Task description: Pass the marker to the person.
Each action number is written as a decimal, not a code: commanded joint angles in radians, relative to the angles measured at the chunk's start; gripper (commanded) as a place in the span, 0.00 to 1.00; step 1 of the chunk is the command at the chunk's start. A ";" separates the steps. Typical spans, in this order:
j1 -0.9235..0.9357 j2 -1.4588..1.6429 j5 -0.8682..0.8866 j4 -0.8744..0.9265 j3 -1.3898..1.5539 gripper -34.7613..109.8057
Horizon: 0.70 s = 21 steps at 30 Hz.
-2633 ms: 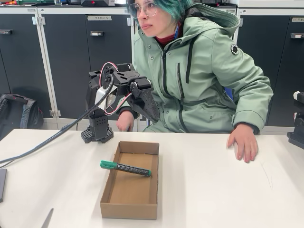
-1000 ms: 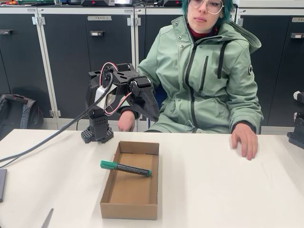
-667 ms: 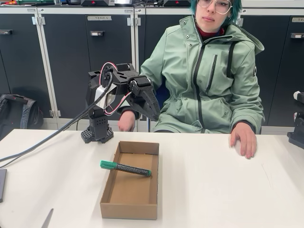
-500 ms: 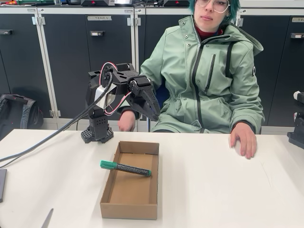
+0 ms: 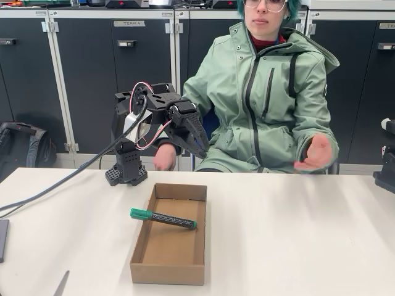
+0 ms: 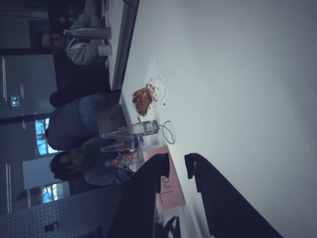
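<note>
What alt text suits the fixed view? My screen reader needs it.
A green-capped marker lies across an open cardboard box on a white table. Behind it, a black robot arm's gripper hangs in the air, empty, while a seated person in a green jacket raises an open hand.

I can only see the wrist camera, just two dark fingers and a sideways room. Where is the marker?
Observer: The marker lies slantwise in an open cardboard box on the table, green cap toward picture left in the fixed view.
Operator: Is my pincer near it?
Observer: No. The pincer hangs in the air behind the box, empty.
Operator: Is the person ready?
Observer: The person sits behind the table, one hand raised, palm open, at picture right.
</note>
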 commanded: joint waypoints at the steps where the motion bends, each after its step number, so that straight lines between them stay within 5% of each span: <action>1: -0.005 0.071 -0.011 -0.026 -0.014 0.29; 21: 0.000 0.072 -0.005 -0.008 -0.017 0.29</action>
